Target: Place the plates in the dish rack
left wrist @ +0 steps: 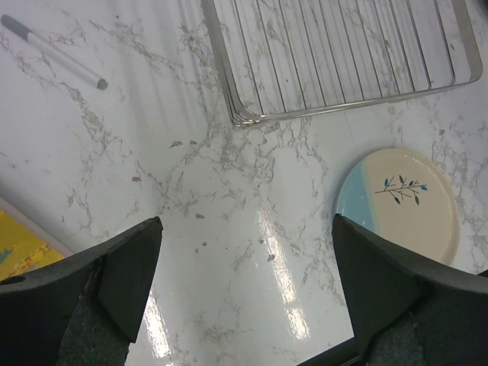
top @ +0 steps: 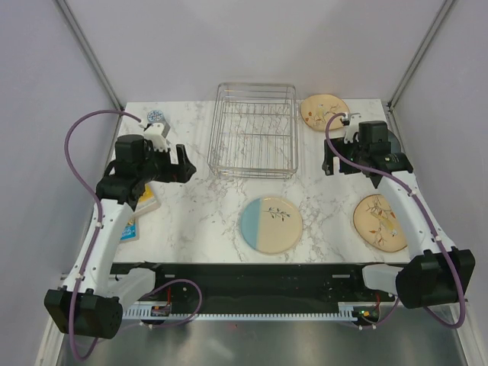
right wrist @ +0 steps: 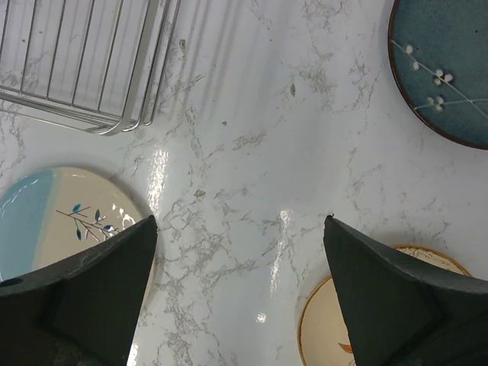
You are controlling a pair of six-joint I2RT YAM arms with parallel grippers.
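Loading has not begun: the dish rack [top: 253, 130] holds nothing, and all four plates lie flat on the desk [top: 206, 213]. Both hands are spread wide and empty.

The left hand [left wrist: 244, 267] hovers with the rack's corner ahead of it and the half-blue plate [left wrist: 400, 202] just off its right finger. The right hand [right wrist: 240, 252] has that same plate by its left finger, a cream plate [right wrist: 324, 335] under its right finger, and the dark plate [right wrist: 450, 69] ahead to its right. The second cream plate [top: 324, 112] lies beyond it, beside the rack.

Count: four plates, one rack. Next, I judge, a hand must drop to a rim, work a finger under the lip, then stand the plate between tines.
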